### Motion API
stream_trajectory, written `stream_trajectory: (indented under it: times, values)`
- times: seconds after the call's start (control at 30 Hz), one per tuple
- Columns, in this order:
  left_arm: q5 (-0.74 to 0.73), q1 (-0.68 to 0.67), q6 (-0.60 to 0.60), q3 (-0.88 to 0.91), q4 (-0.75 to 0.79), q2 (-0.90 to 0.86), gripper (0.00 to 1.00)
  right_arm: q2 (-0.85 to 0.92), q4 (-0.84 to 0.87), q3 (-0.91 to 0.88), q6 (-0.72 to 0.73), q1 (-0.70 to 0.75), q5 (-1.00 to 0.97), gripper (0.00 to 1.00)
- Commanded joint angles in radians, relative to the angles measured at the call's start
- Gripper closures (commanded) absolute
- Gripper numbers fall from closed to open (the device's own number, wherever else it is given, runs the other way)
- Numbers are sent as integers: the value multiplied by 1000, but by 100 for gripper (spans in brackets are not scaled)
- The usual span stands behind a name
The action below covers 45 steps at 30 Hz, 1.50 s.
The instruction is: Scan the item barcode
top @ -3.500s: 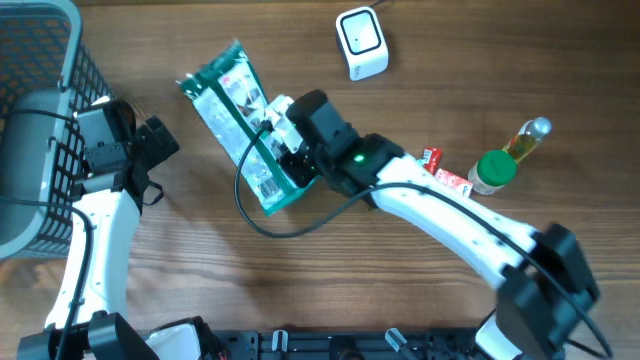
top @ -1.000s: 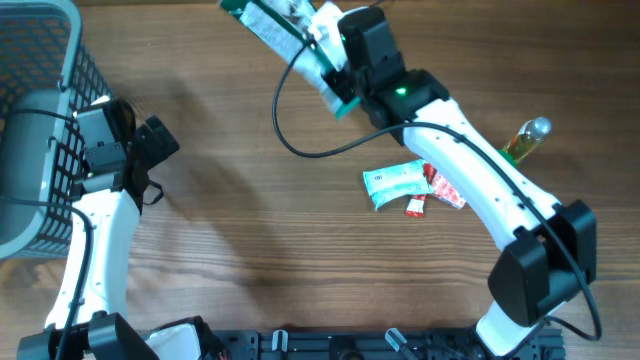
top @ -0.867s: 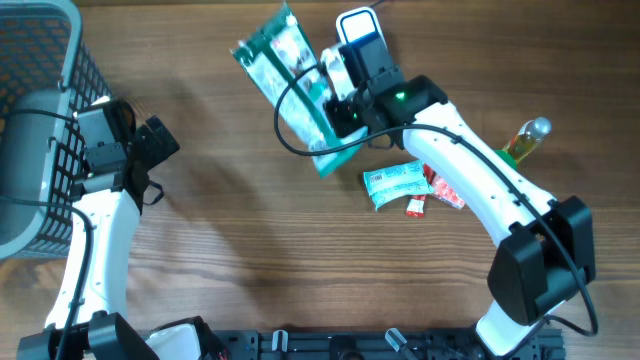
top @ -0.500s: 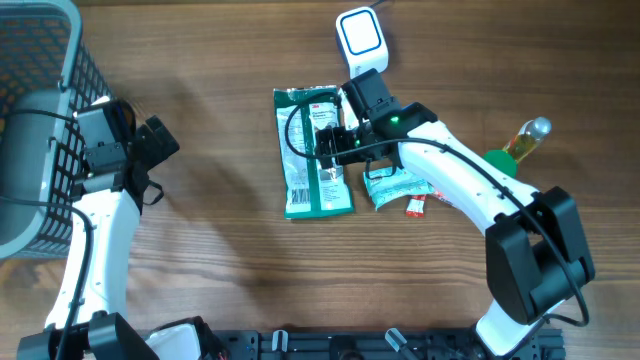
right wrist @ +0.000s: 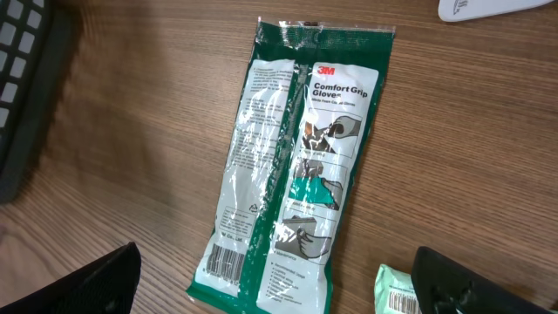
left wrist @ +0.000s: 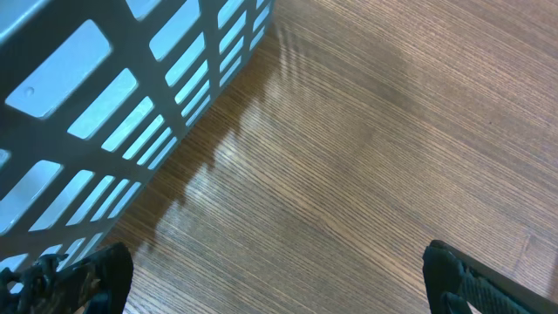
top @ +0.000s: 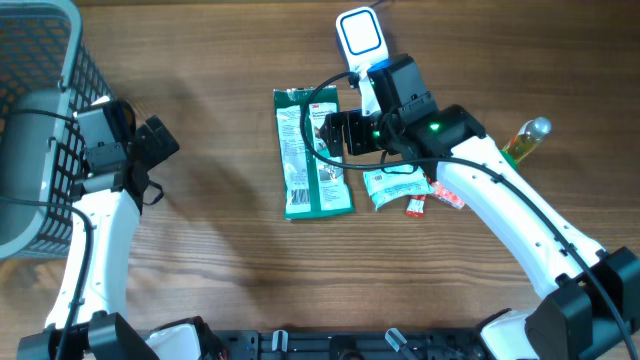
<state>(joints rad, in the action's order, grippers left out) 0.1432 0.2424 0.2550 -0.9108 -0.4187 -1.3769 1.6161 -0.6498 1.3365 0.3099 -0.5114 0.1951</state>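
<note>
Since right hand (top: pixel 338 133) hangs wide open, empty, over the 3M glove pack (top: pixel 315 150) lying flat on the desk (top: pixel 200 280) near the scanner (top: pixel 360 34), any grasp should pinch a long edge, clear of the barcode (right wrist: pixel 225 260). Left hand (top: pixel 158 140) spread, holding nothing, by basket (top: pixel 40 60).

Basket (top: pixel 88 75) cropped; scanner (right wrist: pixel 497 7) — mostly in view

One glove pack (top: pixel 315 150), one pale green packet (top: pixel 395 186), two red sachets (top: pixel 446 194), one scanner (top: pixel 360 35), one basket (top: pixel 85 70), one bottle (top: pixel 528 138)
</note>
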Motion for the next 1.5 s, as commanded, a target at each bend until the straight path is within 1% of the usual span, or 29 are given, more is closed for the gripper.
stream_trajectory:
  times: [0.0,0.27,0.33,0.43,0.63,0.73,0.8,0.93,1.0,1.03,1.07,1.13,1.17,1.2,1.23,1.27,1.3,1.33,1.37,1.4,1.43,1.47]
  values:
    - [-5,2,-12,-10,2,8,0,11,2,8,6,2,9,0]
    - [-5,2,-12,-10,2,8,0,19,3,-1,6,1,9,0]
    - [-5,2,-12,-10,2,8,0,-2,-1,-4,7,2,9,0]
    - [-5,2,-12,-10,2,8,0,-125,-1,-4,6,2,9,0]
    - [-5,2,-12,-10,2,8,0,-504,-2,-4,7,2,9,0]
    - [-5,2,-13,-10,2,8,0,-645,-3,-4,7,2,9,0]
    - [-5,2,-13,-10,2,8,0,-728,-3,-4,7,2,9,0]
    - [-5,2,-13,-10,2,8,0,-813,-14,-4,7,2,9,0]
    - [-5,2,-12,-10,2,8,0,-842,-74,-4,7,2,9,0]
    - [-5,2,-13,-10,2,8,0,-863,-142,-4,5,2,8,0]
    - [-5,2,-12,-10,2,8,0,-891,-209,-4,5,14,-26,0]
    - [-5,2,-13,-10,2,8,0,-955,-288,-4,8,47,-109,0]
    - [-5,2,-12,-10,2,8,0,-992,-291,-14,-37,66,-129,0]
    - [-5,2,-12,-10,2,8,0,-1020,-272,-29,-109,85,-141,0]
    - [-5,2,-12,-10,2,8,0,-1066,-194,-73,-252,124,-143,0]
    - [-5,2,-12,-10,2,8,0,-1106,-122,-124,-333,159,-142,0]
    - [-5,2,-12,-10,3,8,0,-1153,-25,-189,-408,196,-139,0]
    - [-5,2,-13,-10,2,8,0,-1216,110,-290,-502,239,-105,0]
    - [-5,2,-12,-10,2,8,0,-1258,206,-364,-552,257,-84,0]
    - [-5,2,-12,-10,2,8,0,-1317,353,-471,-602,274,-60,0]
    - [-5,2,-13,-10,2,8,0,-1353,446,-542,-609,277,-56,0]
    - [-5,2,-12,-10,2,8,0,-1417,597,-666,-609,277,-55,0]
